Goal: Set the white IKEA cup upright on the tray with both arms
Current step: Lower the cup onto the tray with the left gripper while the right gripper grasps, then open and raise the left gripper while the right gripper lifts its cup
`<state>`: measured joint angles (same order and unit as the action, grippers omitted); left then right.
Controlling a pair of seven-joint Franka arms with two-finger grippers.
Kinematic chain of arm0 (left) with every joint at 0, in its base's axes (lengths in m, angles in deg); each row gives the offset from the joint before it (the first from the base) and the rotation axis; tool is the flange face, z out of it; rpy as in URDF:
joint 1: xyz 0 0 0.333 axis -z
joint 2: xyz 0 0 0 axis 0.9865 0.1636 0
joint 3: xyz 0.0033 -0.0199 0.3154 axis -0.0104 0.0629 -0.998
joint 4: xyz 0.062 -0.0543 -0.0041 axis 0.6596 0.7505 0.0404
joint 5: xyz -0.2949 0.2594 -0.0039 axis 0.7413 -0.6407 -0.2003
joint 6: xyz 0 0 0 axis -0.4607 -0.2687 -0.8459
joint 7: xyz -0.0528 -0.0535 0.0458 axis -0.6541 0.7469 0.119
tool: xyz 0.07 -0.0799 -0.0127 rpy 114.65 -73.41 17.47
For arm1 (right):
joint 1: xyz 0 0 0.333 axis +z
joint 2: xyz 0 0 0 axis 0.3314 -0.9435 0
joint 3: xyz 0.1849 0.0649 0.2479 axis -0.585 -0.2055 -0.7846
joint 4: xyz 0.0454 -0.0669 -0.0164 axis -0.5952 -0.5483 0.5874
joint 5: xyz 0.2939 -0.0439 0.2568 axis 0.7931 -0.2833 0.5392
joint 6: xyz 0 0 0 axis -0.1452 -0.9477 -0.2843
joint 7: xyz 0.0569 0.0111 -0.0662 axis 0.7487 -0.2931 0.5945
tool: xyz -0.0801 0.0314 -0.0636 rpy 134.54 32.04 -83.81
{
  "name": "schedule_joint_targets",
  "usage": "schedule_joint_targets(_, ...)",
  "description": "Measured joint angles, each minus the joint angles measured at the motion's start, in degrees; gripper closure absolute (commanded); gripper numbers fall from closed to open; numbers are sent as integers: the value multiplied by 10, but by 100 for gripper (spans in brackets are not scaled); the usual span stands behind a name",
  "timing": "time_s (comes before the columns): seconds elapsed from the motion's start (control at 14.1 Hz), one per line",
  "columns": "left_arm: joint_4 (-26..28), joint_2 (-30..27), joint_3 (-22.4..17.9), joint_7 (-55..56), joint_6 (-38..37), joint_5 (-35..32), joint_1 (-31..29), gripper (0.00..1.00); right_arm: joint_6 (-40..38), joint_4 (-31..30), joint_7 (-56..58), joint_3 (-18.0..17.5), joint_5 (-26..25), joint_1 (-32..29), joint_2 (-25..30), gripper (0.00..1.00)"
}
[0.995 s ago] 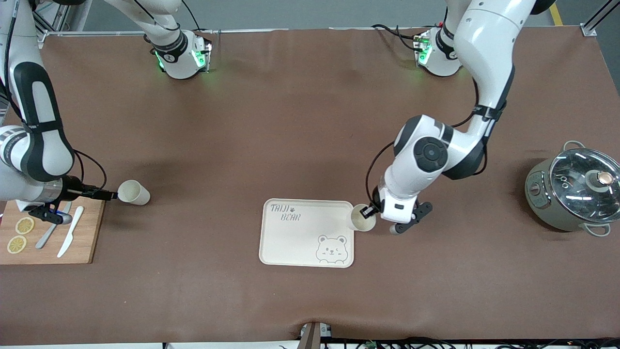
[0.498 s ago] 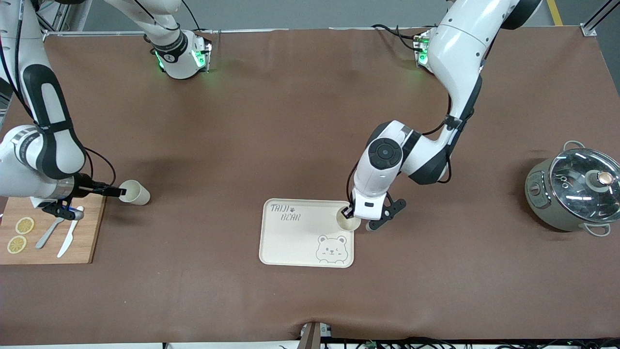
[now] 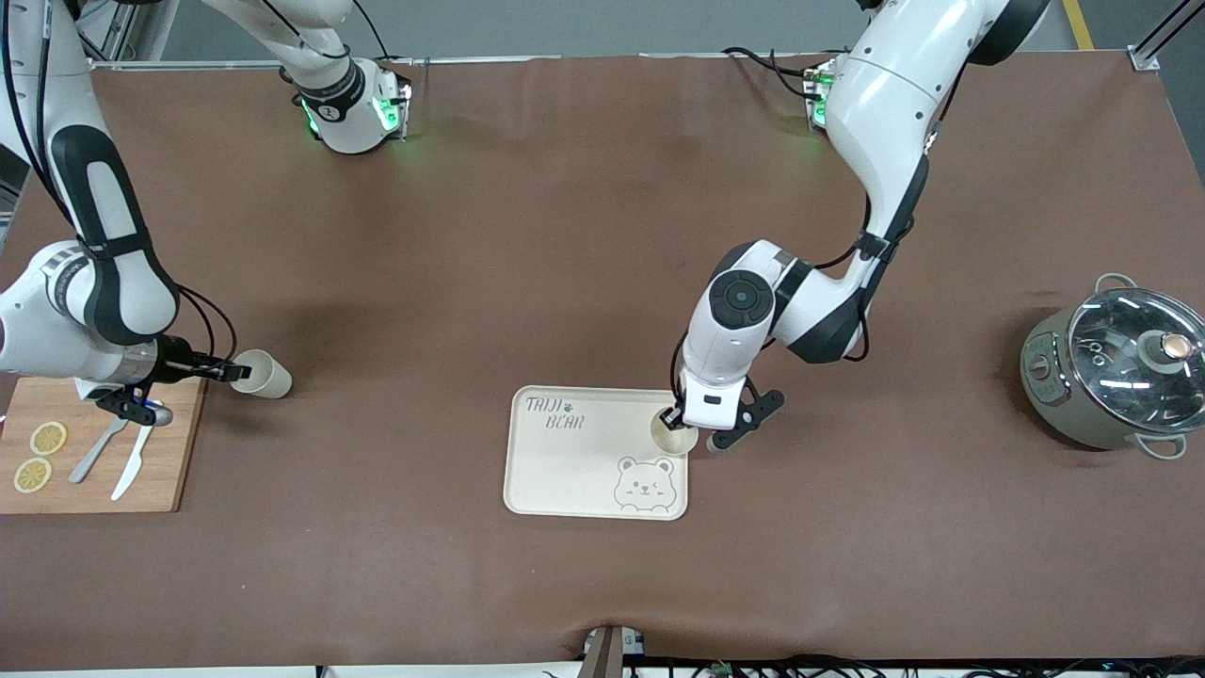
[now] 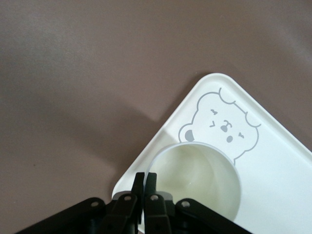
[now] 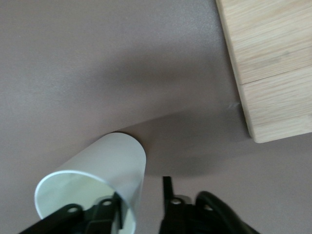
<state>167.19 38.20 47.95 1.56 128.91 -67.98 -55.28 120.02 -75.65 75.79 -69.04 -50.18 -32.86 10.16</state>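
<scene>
- Left gripper [image 3: 672, 418] has carried one white cup [image 3: 674, 435] from just off the tray's edge to over the tray [image 3: 574, 466], at the corner toward the left arm's end, next to the bear drawing [image 3: 645, 484].
- Left wrist view: fingers [image 4: 151, 181] pinched together on the cup's rim, one inside, one outside; cup mouth faces up, bear face just beside it.
- Movement between the last two looks was small, so the carry is judged nearly finished. Cannot tell whether the cup base touches the tray yet.
- Second cup [image 3: 259, 373] lies on its side on the bench, beside the cutting board [image 3: 160, 471] at the right arm's end.
- Right gripper [image 3: 229, 373] has closed in on that cup's mouth. Right wrist view: fingers [image 5: 167, 187] apart, straddling the cup wall [image 5: 117, 165], not clamped.
- Board carries lemon slices [image 3: 32, 475] and cutlery [image 3: 136, 461]; lidded pot [image 3: 1116, 367] sits at the left arm's end, well apart from the work.
- Judgement: first cup wants lowering and release; second cup not yet gripped, needs righting before the tray.
</scene>
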Motion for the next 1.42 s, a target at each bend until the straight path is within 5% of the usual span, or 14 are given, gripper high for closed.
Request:
schedule_joint_targets(0.07, 0, 2, 0, 0, 4, 0, 1, 69, 0, -1, 0, -1, 0, 0, 2, 100)
schedule_joint_targets(0.14, -1, 3, 0, 0, 7, 0, 1, 38, 0, -2, 0, -1, 1, 0, 5, 100)
schedule_joint_targets(0.21, -1, 3, 0, 0, 8, 0, 1, 31, 0, -2, 0, -2, 1, 0, 8, 100)
schedule_joint_targets(0.36, -6, 3, 0, 0, 10, 0, 1, 0, 1, -1, -1, -2, 2, 0, 18, 100)
schedule_joint_targets(0.64, -21, -14, -3, 0, 6, -11, -2, 0, -42, 33, -1, -3, 3, 0, 36, 100)
schedule_joint_targets(1.0, -27, -93, -7, -66, -105, -15, -31, 0, -192, 164, -17, -4, 4, 11, 42, 100)
schedule_joint_targets(1.42, -28, -194, -6, -232, -240, -1, -103, 0, -202, 262, -27, -5, 4, 35, 36, 100)
